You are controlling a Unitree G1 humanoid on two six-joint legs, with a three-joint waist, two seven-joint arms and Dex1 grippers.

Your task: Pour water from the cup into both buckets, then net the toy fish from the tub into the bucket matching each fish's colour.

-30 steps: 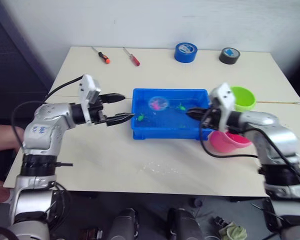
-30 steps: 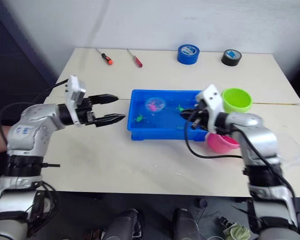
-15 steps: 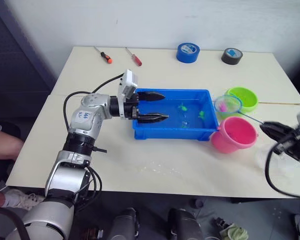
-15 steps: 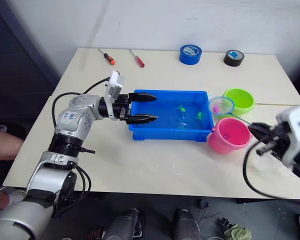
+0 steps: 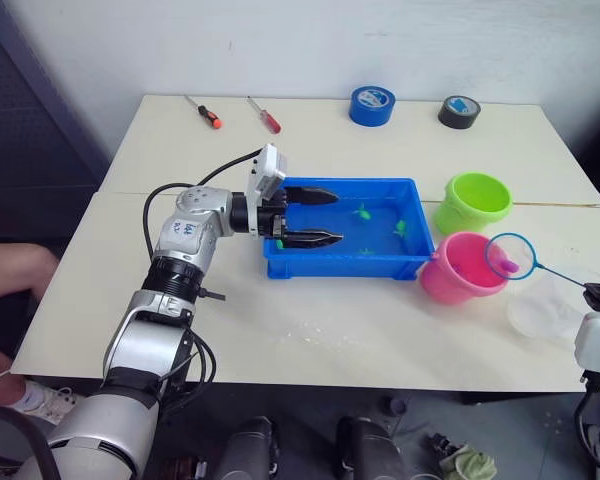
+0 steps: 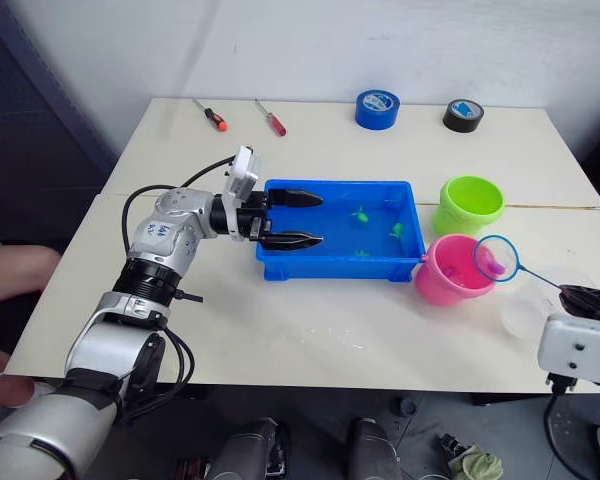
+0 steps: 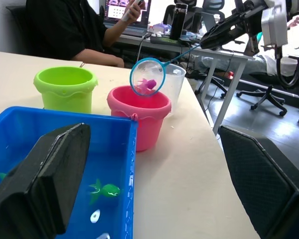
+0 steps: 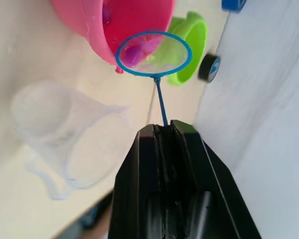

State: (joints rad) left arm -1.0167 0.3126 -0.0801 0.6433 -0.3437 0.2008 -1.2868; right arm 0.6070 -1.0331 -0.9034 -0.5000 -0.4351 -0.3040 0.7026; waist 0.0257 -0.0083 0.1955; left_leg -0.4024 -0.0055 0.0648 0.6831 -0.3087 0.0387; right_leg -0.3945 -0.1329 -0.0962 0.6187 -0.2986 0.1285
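Right end effector (image 8: 164, 130) clamped on net (image 5: 509, 256) handle, near right. Hoop over pink bucket (image 5: 463, 268), pink fish (image 7: 147, 84) inside. Step: netting; next, probably tip fish out. Left end effector (image 5: 320, 217) wide over tub (image 5: 340, 264); green fish (image 5: 361, 212) remain.

The net (image 6: 496, 258) holds a pink fish (image 6: 492, 265) at the pink bucket's (image 6: 448, 273) rim, beside the clear cup (image 6: 528, 305).

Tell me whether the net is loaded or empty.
Loaded: a pink fish sits inside the net, held above the pink bucket.
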